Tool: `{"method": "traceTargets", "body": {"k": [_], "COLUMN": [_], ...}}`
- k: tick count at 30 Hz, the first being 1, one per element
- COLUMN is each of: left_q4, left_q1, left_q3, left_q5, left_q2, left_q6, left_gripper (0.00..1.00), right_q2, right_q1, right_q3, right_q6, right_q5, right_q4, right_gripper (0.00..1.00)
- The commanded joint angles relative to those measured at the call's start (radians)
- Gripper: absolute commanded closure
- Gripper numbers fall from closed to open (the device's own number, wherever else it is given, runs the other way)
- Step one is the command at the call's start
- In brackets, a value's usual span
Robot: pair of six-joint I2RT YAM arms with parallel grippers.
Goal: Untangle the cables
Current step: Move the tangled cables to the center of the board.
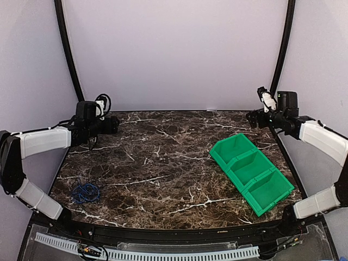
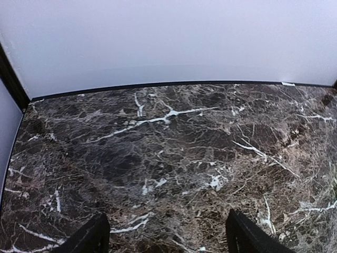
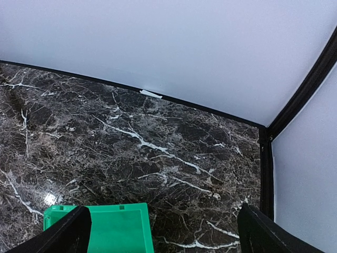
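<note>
So, nothing is being gripped right now. The left claw (image 1: 111, 126) is being held up over the far-left corner of the worktop (image 1: 163, 163) with its fingers (image 2: 89, 240) spread wide apart. The right claw (image 1: 253, 117) is being held over the far-right corner, just as wide, with nothing between its fingers either.

The cables (image 1: 86, 191) are lying in one small bundle by the near-left corner, well apart from both claws. Blue is being seen clearly. Any black cords mixed in are too small to be made out. A green bin (image 1: 253, 171) with three compartments is sitting toward the right edge.

Looks like the job is only just being started, at the reach-in step. Next the left claw probably needs to be brought down and back toward that bundle. One loop should be singled out, so the whole clump isn't being dragged along at once.
</note>
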Motion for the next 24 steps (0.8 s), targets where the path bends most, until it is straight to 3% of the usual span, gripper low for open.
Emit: {"method": "traceTargets", "body": {"k": [1, 8, 14, 19, 24], "left_q4": [0.132, -0.008, -0.254, -0.515, -0.645], "left_q1": [0.066, 0.028, -0.010, -0.025, -0.029], "left_q3": [-0.106, -0.098, 0.002, 0.075, 0.076], "left_q5": [0.058, -0.007, -0.062, -0.161, -0.219], "left_q2": [-0.125, -0.215, -0.222, -0.172, -0.148], "left_q6": [-0.029, -0.007, -0.096, -0.218, -0.336], "left_gripper": [0.22, 0.21, 0.18, 0.15, 0.12], "right_q2": [-0.074, -0.134, -0.139, -0.112, -0.043], "right_q1": [-0.025, -0.041, 0.035, 0.223, 0.467], "right_q3": [-0.063, -0.045, 0.021, -0.004, -0.049], "right_q6": [0.049, 0.035, -0.021, -0.085, -0.211], "right_q5": [0.006, -0.203, -0.258, -0.285, -0.204], "right_q4": [0.101, 0.036, -0.040, -0.054, -0.032], "right_gripper": [0.01, 0.01, 0.01, 0.02, 0.02]}}
